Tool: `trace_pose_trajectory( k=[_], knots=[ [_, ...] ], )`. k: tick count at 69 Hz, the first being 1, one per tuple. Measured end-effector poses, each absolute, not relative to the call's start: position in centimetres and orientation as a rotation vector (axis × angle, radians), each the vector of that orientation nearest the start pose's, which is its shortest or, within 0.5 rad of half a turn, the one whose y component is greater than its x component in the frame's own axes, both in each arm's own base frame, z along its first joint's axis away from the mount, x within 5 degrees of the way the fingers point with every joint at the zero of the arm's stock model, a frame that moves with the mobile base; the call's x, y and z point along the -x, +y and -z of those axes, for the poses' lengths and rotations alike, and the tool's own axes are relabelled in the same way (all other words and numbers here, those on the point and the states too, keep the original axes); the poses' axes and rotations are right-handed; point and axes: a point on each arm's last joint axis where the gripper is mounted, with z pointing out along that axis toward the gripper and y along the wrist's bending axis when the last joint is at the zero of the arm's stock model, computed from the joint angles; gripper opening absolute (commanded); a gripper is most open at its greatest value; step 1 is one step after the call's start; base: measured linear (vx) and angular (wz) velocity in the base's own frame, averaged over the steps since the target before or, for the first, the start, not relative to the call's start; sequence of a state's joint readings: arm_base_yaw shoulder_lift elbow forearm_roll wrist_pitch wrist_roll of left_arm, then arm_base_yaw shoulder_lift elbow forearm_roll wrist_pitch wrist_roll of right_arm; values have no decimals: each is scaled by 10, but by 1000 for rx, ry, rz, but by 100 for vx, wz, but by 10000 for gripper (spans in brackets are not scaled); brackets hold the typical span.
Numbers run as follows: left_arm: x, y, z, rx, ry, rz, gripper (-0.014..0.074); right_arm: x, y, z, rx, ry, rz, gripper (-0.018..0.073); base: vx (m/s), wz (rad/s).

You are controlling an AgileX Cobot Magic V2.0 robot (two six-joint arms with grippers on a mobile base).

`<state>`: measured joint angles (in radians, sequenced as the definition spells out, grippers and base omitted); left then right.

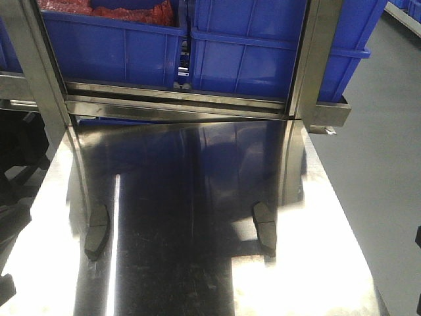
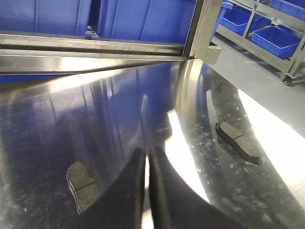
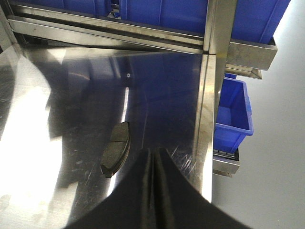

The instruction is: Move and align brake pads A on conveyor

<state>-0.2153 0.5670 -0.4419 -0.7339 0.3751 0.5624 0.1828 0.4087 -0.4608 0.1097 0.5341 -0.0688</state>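
Shiny steel table [image 1: 197,263] fills most of what we see, with blue bins [image 1: 250,46] sitting on a steel rack [image 1: 171,99] at its far edge and grey floor [image 1: 381,164] off to the right. We count two pads lying flat on the table, well apart: the left pad [image 1: 97,232] near the left side and the right pad [image 1: 265,227] nearer the right edge. In the left wrist view the groove across the left pad's face is easy to spot.

The left gripper [image 2: 147,152] hangs off to the left of both pads, fingers pressed together with nothing in them. The right gripper [image 3: 153,152] is squeezed together as well (also empty), and the right pad lies just left of its tips.
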Motion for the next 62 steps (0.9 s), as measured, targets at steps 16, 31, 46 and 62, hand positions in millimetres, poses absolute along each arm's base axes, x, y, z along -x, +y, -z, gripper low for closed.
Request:
trace_pose_trajectory(
  k=[16, 31, 46, 62],
  knots=[
    [-110, -47, -292, -246, 1895, 473, -6, -83, 21, -292, 191, 1958, -191, -6, 0, 1],
    [-110, -47, -292, -246, 1895, 473, -6, -83, 21, -292, 191, 1958, -191, -6, 0, 0],
    [-110, -47, -292, -246, 1895, 473, -6, -83, 21, -292, 191, 1958, -191, -6, 0, 0],
    [-110, -47, -292, -246, 1895, 473, -6, -83, 21, -292, 191, 1958, -191, -6, 0, 0]
  ],
)
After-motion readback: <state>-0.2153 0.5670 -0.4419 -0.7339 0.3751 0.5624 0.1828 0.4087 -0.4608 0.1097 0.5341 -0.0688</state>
